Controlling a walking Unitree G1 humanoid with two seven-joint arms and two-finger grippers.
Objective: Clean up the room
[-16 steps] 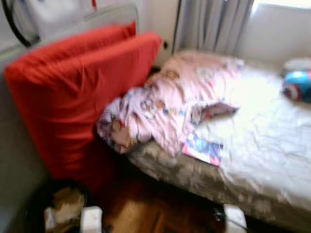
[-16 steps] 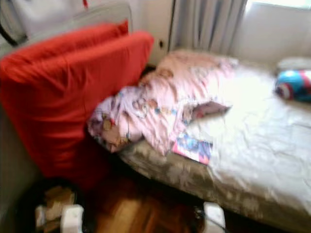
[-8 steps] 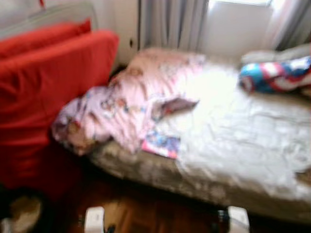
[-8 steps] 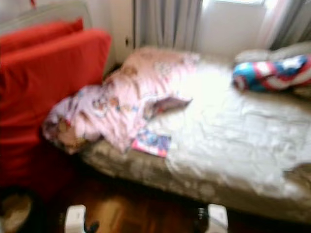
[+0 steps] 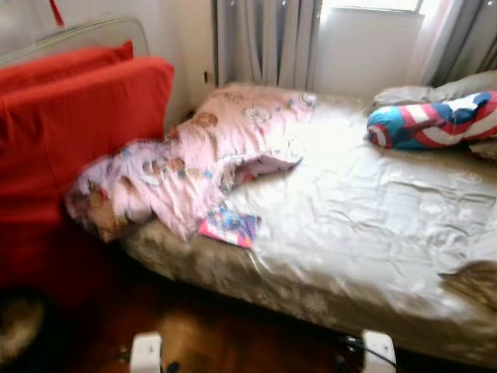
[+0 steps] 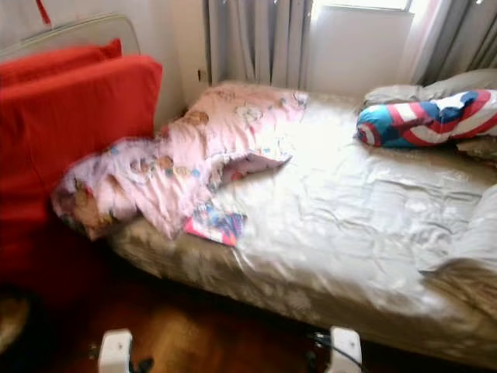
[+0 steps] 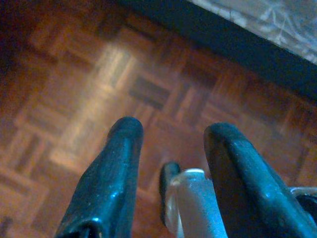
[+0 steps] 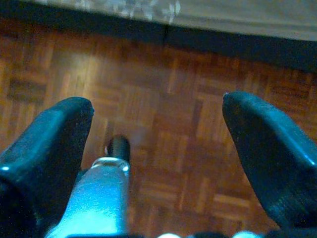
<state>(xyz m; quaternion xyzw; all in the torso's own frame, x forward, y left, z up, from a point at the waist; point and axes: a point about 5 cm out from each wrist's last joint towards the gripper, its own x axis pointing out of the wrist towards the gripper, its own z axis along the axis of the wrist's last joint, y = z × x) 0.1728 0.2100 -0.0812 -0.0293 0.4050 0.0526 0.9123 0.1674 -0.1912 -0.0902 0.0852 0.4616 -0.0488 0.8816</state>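
A pink cartoon-print blanket [image 5: 202, 155] is lying crumpled at the bed's [image 5: 373, 225] left end, while both grippers, left [image 7: 171, 148] and right [image 8: 156, 124], are hanging with jaws spread, empty, over parquet floor [image 8: 173, 99].

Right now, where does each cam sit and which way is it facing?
Left eye: head, looking down at the bed with pink blanket; arm tops at the bottom edge.
Right eye: same scene, shifted slightly.
Left wrist: along the open left gripper at parquet floor.
Right wrist: along the open right gripper, same floor.
Both wrist views share floor and bed edge.
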